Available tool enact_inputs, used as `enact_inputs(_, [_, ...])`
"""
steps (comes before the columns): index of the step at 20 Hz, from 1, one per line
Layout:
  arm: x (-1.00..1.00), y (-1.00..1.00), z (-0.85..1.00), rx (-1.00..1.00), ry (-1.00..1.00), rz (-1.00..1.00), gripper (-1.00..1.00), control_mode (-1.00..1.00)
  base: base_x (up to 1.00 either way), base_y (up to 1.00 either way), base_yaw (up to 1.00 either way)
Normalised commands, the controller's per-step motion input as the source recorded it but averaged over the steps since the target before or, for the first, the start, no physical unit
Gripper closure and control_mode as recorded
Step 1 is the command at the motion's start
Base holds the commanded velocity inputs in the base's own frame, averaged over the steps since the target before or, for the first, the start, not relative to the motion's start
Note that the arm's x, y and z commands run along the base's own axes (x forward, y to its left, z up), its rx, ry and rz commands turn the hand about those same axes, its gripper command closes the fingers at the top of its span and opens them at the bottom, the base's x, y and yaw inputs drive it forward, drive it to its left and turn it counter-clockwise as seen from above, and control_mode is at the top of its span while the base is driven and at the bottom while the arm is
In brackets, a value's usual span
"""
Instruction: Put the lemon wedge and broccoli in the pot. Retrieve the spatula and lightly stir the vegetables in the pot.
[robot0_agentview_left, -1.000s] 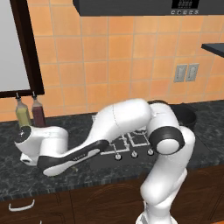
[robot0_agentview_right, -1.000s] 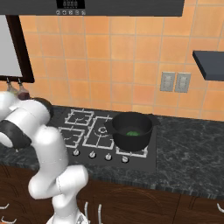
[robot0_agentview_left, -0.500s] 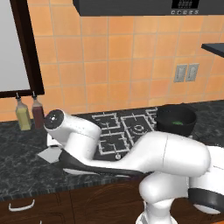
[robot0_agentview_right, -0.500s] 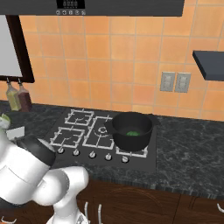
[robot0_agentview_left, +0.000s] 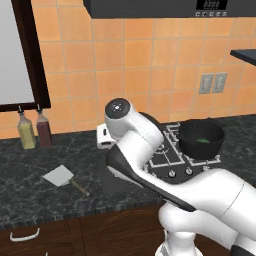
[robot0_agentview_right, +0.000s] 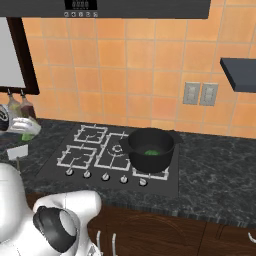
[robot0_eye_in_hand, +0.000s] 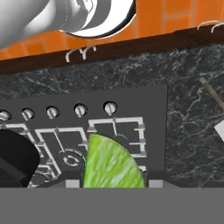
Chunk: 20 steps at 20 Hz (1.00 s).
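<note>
One thing stands out against the earlier pictures: the arm has swung from low over the counter at the left to a raised pose above the stove (robot0_agentview_left: 165, 155), and its gripper (robot0_eye_in_hand: 113, 183) now holds the lemon wedge (robot0_eye_in_hand: 111, 164) between its fingers, closed on it. In the hand view the wedge rises from between the finger tips, its curved edge toward the top of that view and its long axis running roughly up that view, over a burner grate. The pot (robot0_agentview_right: 149, 149) sits on the front right burner with a green lump, the broccoli (robot0_agentview_right: 150, 151), inside. The spatula (robot0_agentview_left: 61, 176) lies flat on the counter (robot0_agentview_left: 30, 195) left of the stove, blade to the left, handle pointing right and toward the front edge.
</note>
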Motion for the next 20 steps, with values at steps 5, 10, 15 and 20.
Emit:
enact_inputs(5, [0.18, -1.00, 0.34, 0.00, 0.01, 0.00, 1.00, -1.00, 0.00, 0.00, 0.00])
enact_inputs(10, [0.37, -1.00, 0.18, 0.00, 0.15, -0.04, 1.00, -1.00, 0.00, 0.00, 0.00])
enact_inputs(15, [0.34, -1.00, 0.08, 0.00, 0.16, -0.05, 1.00, -1.00, 0.00, 0.00, 0.00])
enact_inputs(20, [0.30, -1.00, -0.02, 0.04, 0.21, -0.04, 1.00, -1.00, 0.00, 0.00, 0.00])
